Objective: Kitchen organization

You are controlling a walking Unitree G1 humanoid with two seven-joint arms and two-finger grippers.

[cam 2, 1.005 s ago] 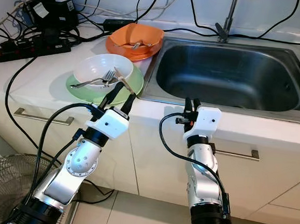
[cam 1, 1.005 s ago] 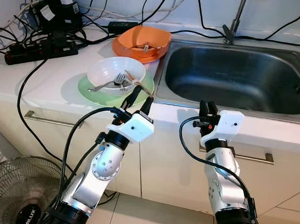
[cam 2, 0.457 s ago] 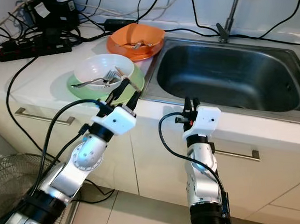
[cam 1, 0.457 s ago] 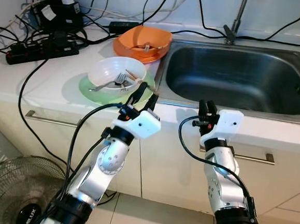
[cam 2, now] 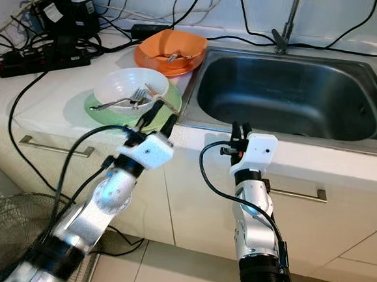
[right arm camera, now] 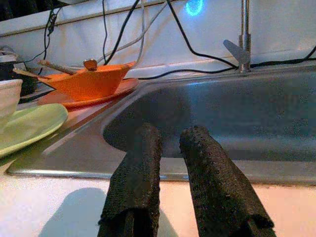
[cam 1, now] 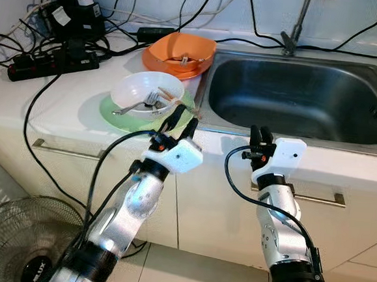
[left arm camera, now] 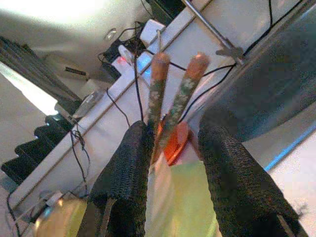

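Note:
A white bowl (cam 1: 147, 91) stands on a green plate (cam 1: 112, 117) on the counter, left of the sink (cam 1: 296, 97). It holds a fork (cam 1: 136, 104) and a pair of chopsticks (cam 1: 172, 100) whose ends jut over its rim toward me. My left gripper (cam 1: 184, 116) is at the bowl's near right rim, open. In the left wrist view the chopsticks (left arm camera: 159, 84) run between its fingers (left arm camera: 128, 163), close to one of them. My right gripper (cam 1: 261, 132) hovers at the counter's front edge before the sink, slightly open and empty.
An orange bowl (cam 1: 181, 49) with utensils sits on an orange plate behind the white bowl. Power strips and tangled cables (cam 1: 51, 58) crowd the back left of the counter. The faucet (cam 1: 295, 25) rises behind the sink. A fan (cam 1: 17, 238) stands on the floor at the left.
My left gripper has moved forward and slightly right, bringing its fingers around the chopstick ends at the bowl's rim. The right arm has stayed put.

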